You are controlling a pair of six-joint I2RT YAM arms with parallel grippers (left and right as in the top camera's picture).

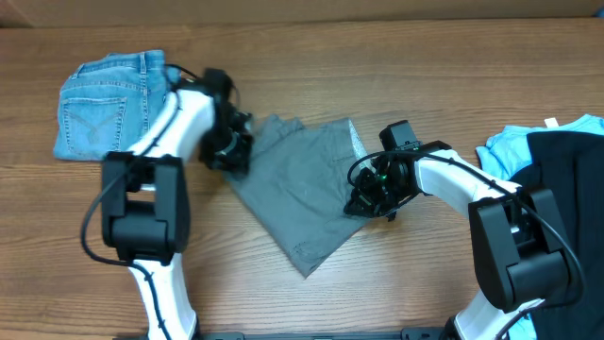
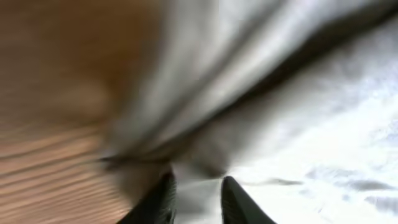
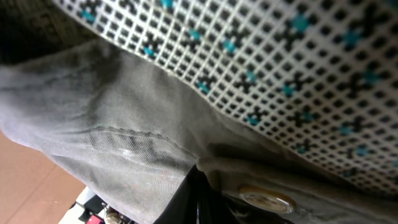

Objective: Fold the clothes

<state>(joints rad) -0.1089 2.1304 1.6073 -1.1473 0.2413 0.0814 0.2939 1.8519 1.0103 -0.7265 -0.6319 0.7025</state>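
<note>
The grey shorts (image 1: 302,194) lie crumpled in the middle of the table, one corner pointing toward the front edge. My left gripper (image 1: 231,151) is at their left edge. In the blurred left wrist view its fingers (image 2: 163,202) stand narrowly apart with a fold of the grey shorts (image 2: 298,124) filling the gap at the left gripper (image 2: 198,194). My right gripper (image 1: 368,200) is at the shorts' right edge. In the right wrist view the right gripper (image 3: 200,202) is shut on the waistband of the shorts (image 3: 124,124), beside a button (image 3: 266,199) and checked lining (image 3: 280,62).
A folded blue denim garment (image 1: 104,104) lies at the back left, just behind the left arm. A light-blue garment (image 1: 510,151) and a black one (image 1: 566,179) are piled at the right edge. Bare wooden table (image 1: 396,283) shows in front.
</note>
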